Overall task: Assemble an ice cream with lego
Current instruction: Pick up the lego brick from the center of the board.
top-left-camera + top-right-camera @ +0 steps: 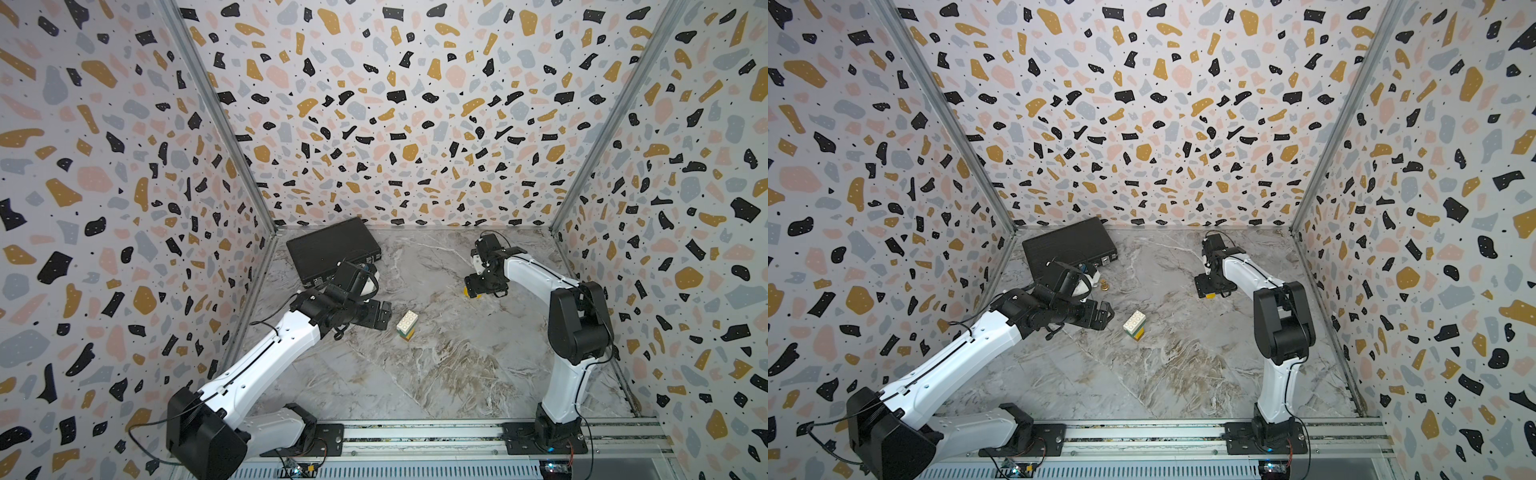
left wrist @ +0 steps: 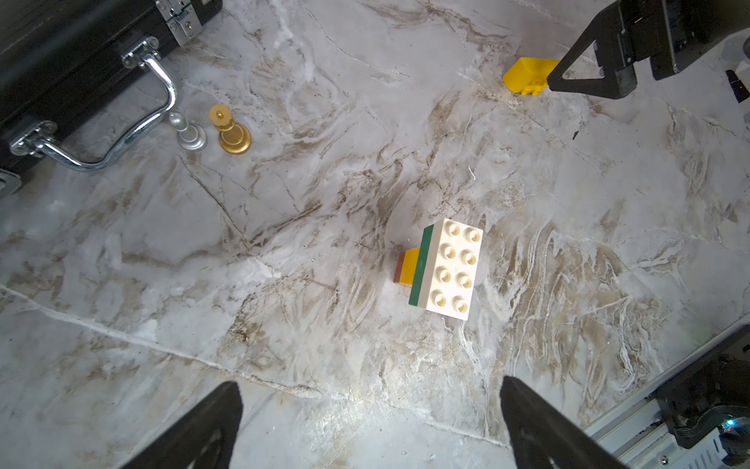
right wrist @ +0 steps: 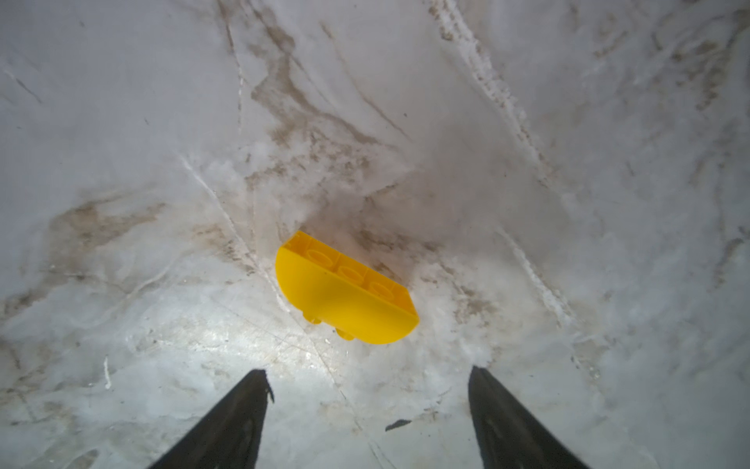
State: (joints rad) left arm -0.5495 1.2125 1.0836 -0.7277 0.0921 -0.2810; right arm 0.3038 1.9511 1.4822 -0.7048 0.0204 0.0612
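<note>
A: Where does the ice cream (image 1: 407, 325) stand, and which way does it face?

B: It stands upright near the middle of the marble table (image 1: 436, 374), studs up. In both top views its white top brick (image 2: 453, 269) runs long on a slant, near end toward the left arm and far end toward the right. Green, yellow and orange-brown layers sit under it, shorter toward the base.

A: Does the left gripper (image 2: 370, 383) hold it?

B: No. Its fingers are spread wide with nothing between them. The stack stands beyond the tips, apart from them.

A: And the right gripper (image 3: 367, 373)?

B: It is also parted and empty. The half-round yellow brick (image 3: 345, 292) lies on the table just past its fingertips, touching neither, and well apart from the stack.

A: How does that brick lie?

B: It lies on one flat D-shaped face, its long axis slanting across the gap between the fingers. The hollow underside faces away from the gripper, and the studs face toward it.

A: Do the top views show that?

B: They show only a sliver of the brick (image 1: 473, 296) under the gripper. The three tubes of the underside appear in the right wrist view alone.

A: Anything else?

B: The left wrist view shows a gold figurine (image 2: 231, 132) and a silver figurine (image 2: 188, 134) just beside the black case (image 2: 61, 52). In a top view the gold one (image 1: 1104, 285) peeks out past the left arm.
</note>
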